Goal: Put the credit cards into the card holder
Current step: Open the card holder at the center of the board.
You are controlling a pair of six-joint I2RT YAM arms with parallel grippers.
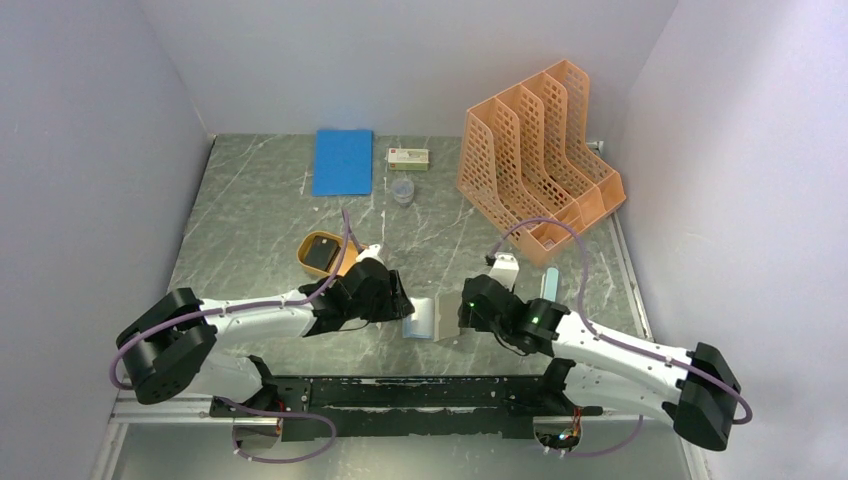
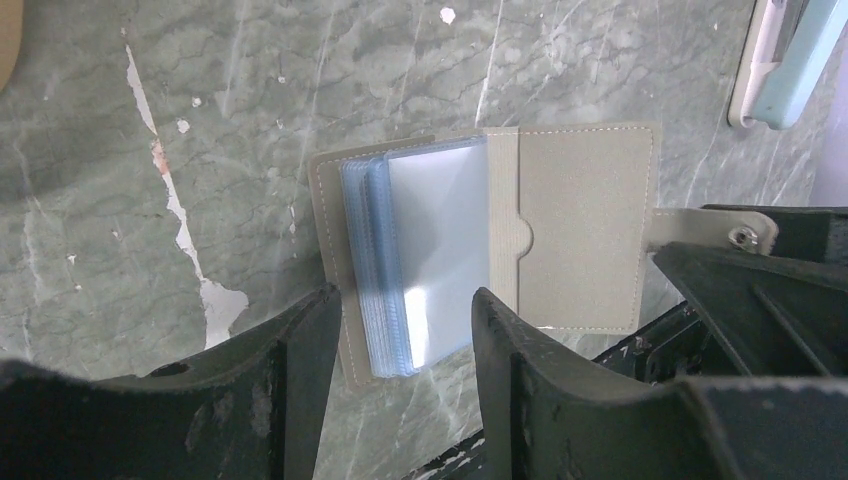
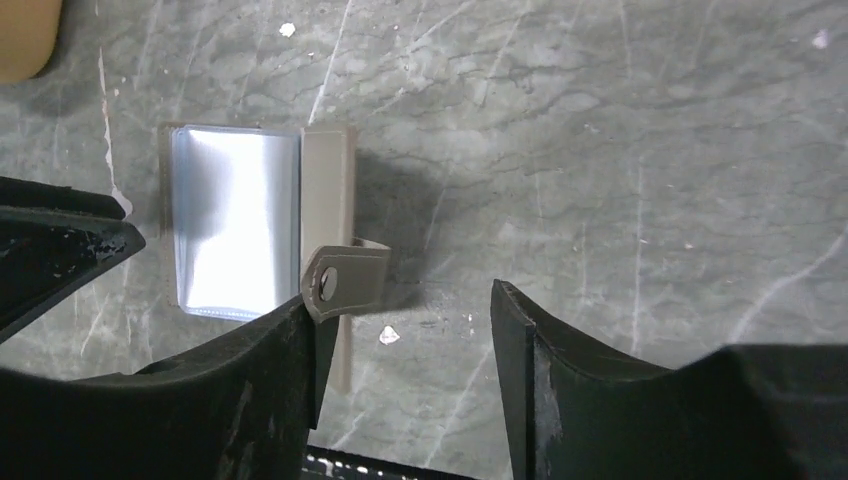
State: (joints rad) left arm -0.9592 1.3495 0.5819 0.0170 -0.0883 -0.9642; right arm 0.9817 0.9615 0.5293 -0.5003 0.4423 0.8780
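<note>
The card holder (image 1: pixel 424 319) lies open on the marble table between my two grippers. Its clear plastic sleeves (image 2: pixel 430 250) are fanned out beside the grey-brown flap (image 2: pixel 585 230). My left gripper (image 2: pixel 405 310) is open, its fingers straddling the near end of the sleeves without pinching them. My right gripper (image 3: pixel 405 300) is open too, with nothing between its fingers. The holder's strap tab (image 3: pixel 345 280) rests against the tip of its left finger. A dark credit card (image 1: pixel 321 253) lies in the orange oval tray (image 1: pixel 305 256) behind the left gripper (image 1: pixel 400 300).
An orange perforated file rack (image 1: pixel 540 175) stands at the back right. A blue notebook (image 1: pixel 342 161), a small white box (image 1: pixel 408 157) and a clear cup (image 1: pixel 402 190) sit at the back. A pale blue and white object (image 1: pixel 549 283) lies by the right arm.
</note>
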